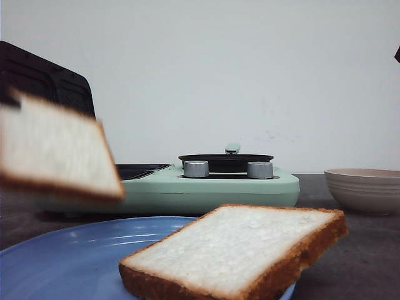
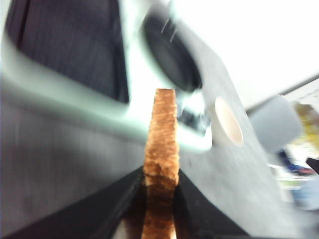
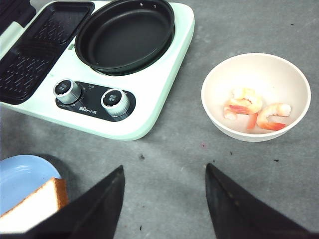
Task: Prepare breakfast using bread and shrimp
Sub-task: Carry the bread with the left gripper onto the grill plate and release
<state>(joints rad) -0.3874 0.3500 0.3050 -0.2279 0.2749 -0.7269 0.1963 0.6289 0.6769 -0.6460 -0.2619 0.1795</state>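
One bread slice [image 1: 59, 153] hangs blurred in the air at the left of the front view, short of the green cooker [image 1: 212, 187]. My left gripper [image 2: 160, 174] is shut on its crust edge [image 2: 161, 144]. A second bread slice [image 1: 240, 250] lies on the blue plate [image 1: 69, 262] up front; its corner [image 3: 37, 206] also shows in the right wrist view. Pink-orange shrimp [image 3: 254, 110] lie in a beige bowl [image 3: 259, 67]. My right gripper [image 3: 164, 172] hangs open over bare table between plate and bowl.
The cooker holds a ridged grill plate [image 3: 37, 55] with its lid raised [image 1: 44, 81], a round black pan [image 3: 124, 35] and two silver knobs [image 3: 67, 89]. The bowl [image 1: 365, 187] stands right of the cooker on the grey table [image 3: 174, 144].
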